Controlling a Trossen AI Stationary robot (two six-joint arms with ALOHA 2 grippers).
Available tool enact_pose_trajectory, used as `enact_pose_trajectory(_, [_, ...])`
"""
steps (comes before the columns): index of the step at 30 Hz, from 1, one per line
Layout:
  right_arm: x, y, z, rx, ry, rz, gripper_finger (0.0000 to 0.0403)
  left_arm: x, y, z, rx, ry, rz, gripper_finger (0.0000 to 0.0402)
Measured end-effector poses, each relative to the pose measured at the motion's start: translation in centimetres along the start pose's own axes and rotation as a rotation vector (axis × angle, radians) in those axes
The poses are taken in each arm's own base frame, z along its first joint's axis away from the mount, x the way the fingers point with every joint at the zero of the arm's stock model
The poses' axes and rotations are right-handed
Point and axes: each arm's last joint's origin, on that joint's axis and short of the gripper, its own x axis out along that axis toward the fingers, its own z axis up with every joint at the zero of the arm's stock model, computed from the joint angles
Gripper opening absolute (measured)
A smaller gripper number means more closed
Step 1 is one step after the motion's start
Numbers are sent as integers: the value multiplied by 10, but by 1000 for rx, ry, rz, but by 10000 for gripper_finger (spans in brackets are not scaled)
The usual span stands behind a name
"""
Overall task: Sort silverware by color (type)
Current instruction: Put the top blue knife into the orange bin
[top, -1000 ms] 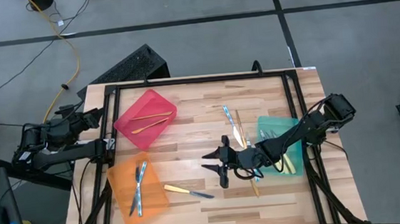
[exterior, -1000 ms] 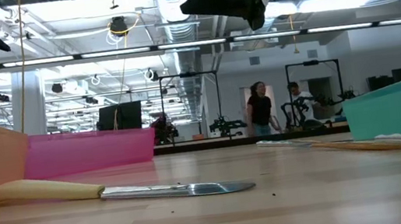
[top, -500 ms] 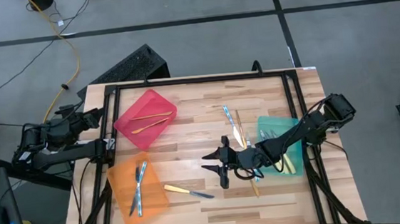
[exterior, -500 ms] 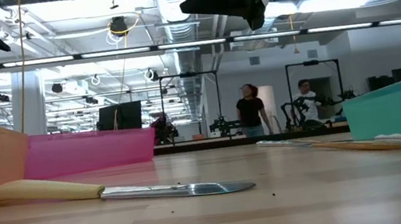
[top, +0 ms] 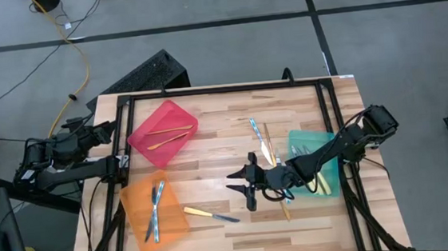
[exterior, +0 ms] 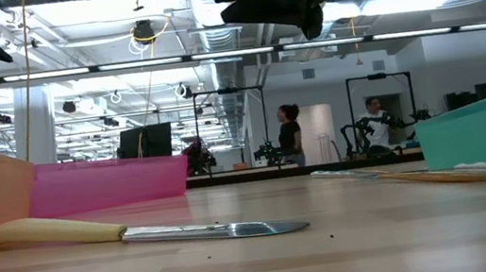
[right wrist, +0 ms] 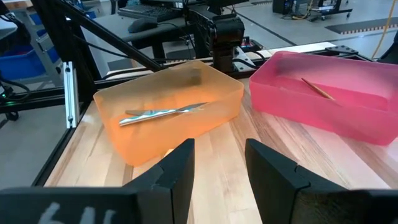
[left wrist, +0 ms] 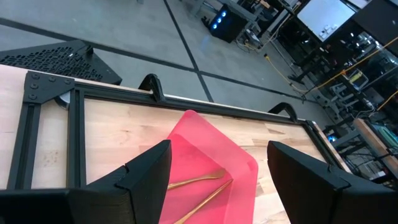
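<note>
My right gripper [top: 233,182] hovers open above the table's middle, nothing between its fingers [right wrist: 217,177]. A yellow-handled knife [top: 212,215] lies flat near the front edge, left of that gripper and below it [exterior: 142,229]. A silvery-blue piece [top: 256,134] and a long gold piece [top: 273,163] lie on the wood by the right arm. The red bin [top: 164,133] holds two gold pieces [left wrist: 202,186]. Silvery-blue pieces [right wrist: 163,112] lie in the orange bin [top: 155,213]. Yellow-handled pieces rest in the green bin [top: 320,163]. My left gripper [top: 103,135] waits open at the left edge.
A black metal frame [top: 221,89] runs around the tabletop. Bare wood lies between the red bin and the loose pieces, and along the front edge right of the knife. People stand far off in the room behind the table [exterior: 289,134].
Both arms have kept still and no silverware has moved. A person far behind the table has walked toward the left in the low view.
</note>
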Motion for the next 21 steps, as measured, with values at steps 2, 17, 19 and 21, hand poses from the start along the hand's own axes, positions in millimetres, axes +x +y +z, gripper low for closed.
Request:
enact_pose_trajectory(2, [0,0,0,-1,1,0,166,0,0,0,0,0,0,247])
enact_pose_trajectory(17, [1,-3,-3,-17,35,-16,166,0,0,0,5,0,0,247])
enact_pose_trajectory(19, [2,-6,-4,-16,49,-26,166,0,0,0,4,0,0,247])
enact_pose_trajectory(21, [2,-6,-4,-1,49,-29,166,0,0,0,3,0,0,247])
